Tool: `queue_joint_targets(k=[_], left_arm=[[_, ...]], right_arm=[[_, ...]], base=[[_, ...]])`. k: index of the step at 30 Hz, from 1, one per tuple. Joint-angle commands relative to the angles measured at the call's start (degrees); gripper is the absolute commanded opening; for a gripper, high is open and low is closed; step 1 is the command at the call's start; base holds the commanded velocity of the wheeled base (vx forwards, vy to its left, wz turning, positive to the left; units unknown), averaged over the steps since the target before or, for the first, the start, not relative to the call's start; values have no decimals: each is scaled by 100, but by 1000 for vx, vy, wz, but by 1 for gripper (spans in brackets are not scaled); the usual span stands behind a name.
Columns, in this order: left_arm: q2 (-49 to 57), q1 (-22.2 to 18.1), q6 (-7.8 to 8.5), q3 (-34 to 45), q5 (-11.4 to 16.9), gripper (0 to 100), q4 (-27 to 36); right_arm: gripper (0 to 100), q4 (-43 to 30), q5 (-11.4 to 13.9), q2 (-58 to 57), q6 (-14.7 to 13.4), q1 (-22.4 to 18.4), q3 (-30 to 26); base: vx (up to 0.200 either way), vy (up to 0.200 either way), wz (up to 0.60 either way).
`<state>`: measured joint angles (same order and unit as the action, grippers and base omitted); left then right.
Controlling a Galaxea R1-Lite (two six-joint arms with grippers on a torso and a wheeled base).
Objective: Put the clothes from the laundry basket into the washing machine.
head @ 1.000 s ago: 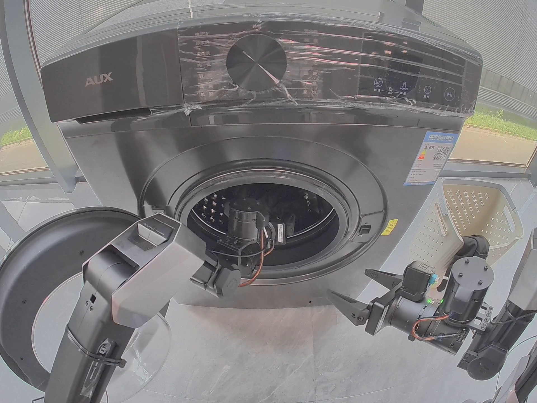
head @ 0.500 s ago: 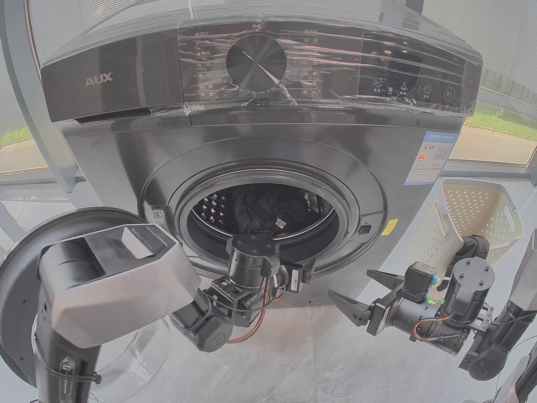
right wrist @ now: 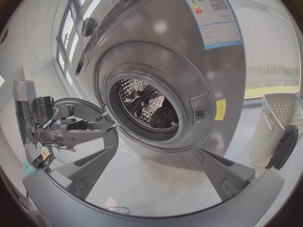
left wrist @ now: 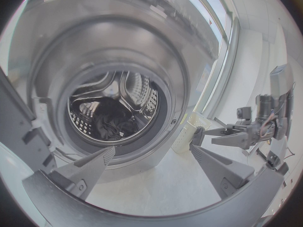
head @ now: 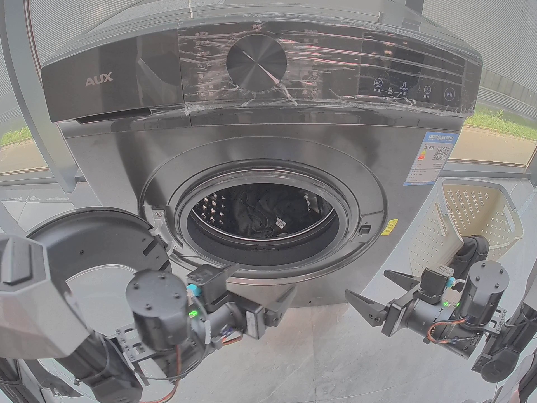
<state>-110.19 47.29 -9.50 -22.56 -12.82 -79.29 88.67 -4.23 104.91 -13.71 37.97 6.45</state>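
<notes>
In front of the open washing machine (head: 268, 141), you have both hands empty, and dark clothes (head: 263, 211) already lie in the drum (head: 212, 211).

Nearest you, the left hand (head: 266, 275) hangs low over the floor (head: 324, 354). Its fingers are spread wide with nothing between them, just before the machine's lower front and beside the door (head: 95, 236), which is swung open to your left. Your right hand (head: 366, 282) is at about the same height on the right, likewise spread and empty. It points toward the left hand and is well apart from it. Beyond them the machine's round mouth is uncovered, and the dark clothes are heaped at the bottom of the drum. Just beside the machine's right flank is the pale laundry basket (head: 475, 208), with one dark garment (head: 472, 250) draped over its near rim.
</notes>
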Motion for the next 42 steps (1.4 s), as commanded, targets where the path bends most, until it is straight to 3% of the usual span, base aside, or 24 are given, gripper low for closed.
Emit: queue_joint_targets(k=[1, 5, 7, 10, 17, 20, 23, 29, 33, 36, 42], left_arm=[[1008, -18, -61, 1202, -53, 100, -781], [1070, -211, -8, 1360, -124, 100, -983], [1193, -246, 0, 1395, -423, 100, -983], [1334, -246, 44, 1413, -537, 100, -983], [1720, -255, 387, 1756, -563, 100, -983], [1852, -484, 572, 1931, -598, 100, -975], [1861, -695, 633, 1966, -572, 100, -975], [1993, -651, 642, 2248, -554, 100, -975], [2204, -703, 607, 2256, -554, 100, -975], [2388, -721, 572, 2256, -537, 100, -957], [2459, -721, 545, 2256, -537, 100, -931]], right_arm=[[100, 1, -78, -639, 88, -378, -575], [100, -43, -60, -911, 290, -633, -645], [100, -61, -69, -1157, 431, -686, -645], [100, -175, -96, -1298, 589, -721, -645], [100, -711, -104, -1746, 668, -897, -645], [100, -1467, -96, -2221, 598, -915, -645], [100, -2302, -87, -2660, 580, -923, -645], [100, -3260, -104, -3688, 642, -915, -645], [100, -3761, -412, -4374, 774, -923, -645], [100, -4156, -430, -4857, 783, -932, -645], [100, -5668, -430, -6325, 818, -1178, -645]], base=[[0, 0, 0], [0, 0, 0], [0, 0, 0], [0, 0, 0], [-143, 0, 0], [-200, 0, 0], [-200, 0, 0], [-200, 0, 0], [-200, 0, 0], [-200, 0, 0], [0, 0, 0]])
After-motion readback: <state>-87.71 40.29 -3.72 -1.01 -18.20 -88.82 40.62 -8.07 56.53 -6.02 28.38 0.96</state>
